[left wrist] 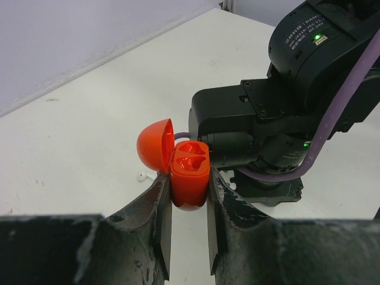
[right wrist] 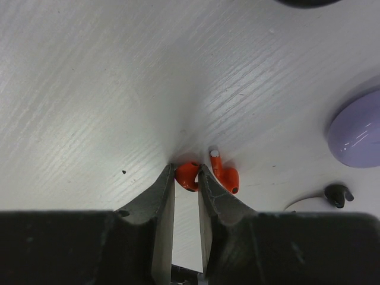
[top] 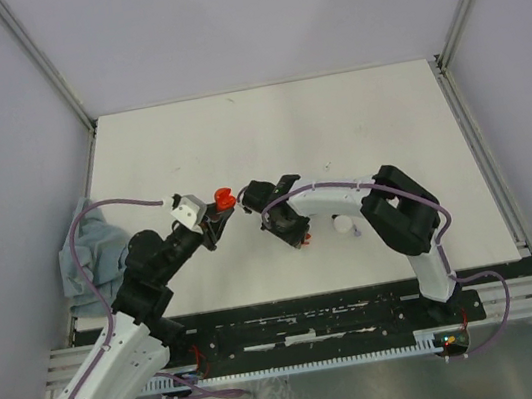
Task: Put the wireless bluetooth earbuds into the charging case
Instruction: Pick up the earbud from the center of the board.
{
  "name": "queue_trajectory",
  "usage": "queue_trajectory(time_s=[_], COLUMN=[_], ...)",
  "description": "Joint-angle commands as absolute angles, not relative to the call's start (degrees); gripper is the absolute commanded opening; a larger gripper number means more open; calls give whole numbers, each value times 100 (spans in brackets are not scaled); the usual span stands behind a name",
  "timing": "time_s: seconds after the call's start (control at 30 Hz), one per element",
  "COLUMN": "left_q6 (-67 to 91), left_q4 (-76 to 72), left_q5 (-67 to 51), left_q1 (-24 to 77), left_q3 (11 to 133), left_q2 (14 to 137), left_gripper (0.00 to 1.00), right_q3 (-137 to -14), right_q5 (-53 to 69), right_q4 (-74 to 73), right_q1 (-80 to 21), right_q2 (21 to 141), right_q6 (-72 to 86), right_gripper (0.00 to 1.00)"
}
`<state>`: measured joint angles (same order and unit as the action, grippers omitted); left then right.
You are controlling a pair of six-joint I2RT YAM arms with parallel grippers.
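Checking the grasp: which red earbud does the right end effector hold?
The pinched bud between the fingertips, no white tip showing; the white-tipped bud lies loose beside them.

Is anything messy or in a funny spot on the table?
A blue-grey cloth lies crumpled at the table's left edge, not flat. One red earbud lies loose beside the right gripper, which pinches the other earbud. Nothing looks broken or spilled.

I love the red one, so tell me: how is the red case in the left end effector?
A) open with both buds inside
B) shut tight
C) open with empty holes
C: the red case in the left end effector has its lid flipped up and both sockets empty; the right end effector pinches a red earbud.
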<state>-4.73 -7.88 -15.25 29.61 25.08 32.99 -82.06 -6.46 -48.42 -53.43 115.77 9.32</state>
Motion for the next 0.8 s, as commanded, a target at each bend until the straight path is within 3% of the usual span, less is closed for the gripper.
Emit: queue_trajectory(time_s=[0.0, 0.77], left_q6=[-266, -419], left_q4=[-1346, -2904], left_q5=[-1613, -2267], left_q1=[2932, 2938], left_q3=[2473, 2092], left_q2=[3229, 3173], left_gripper=[3, 3], right_q3=[-8297, -8234], right_q5=[-839, -1691], right_q4=[-4865, -4667], right_q1=[-5361, -5159], right_q2=[11192, 8498], right_q6=[1073, 2290], right_gripper=[22, 16])
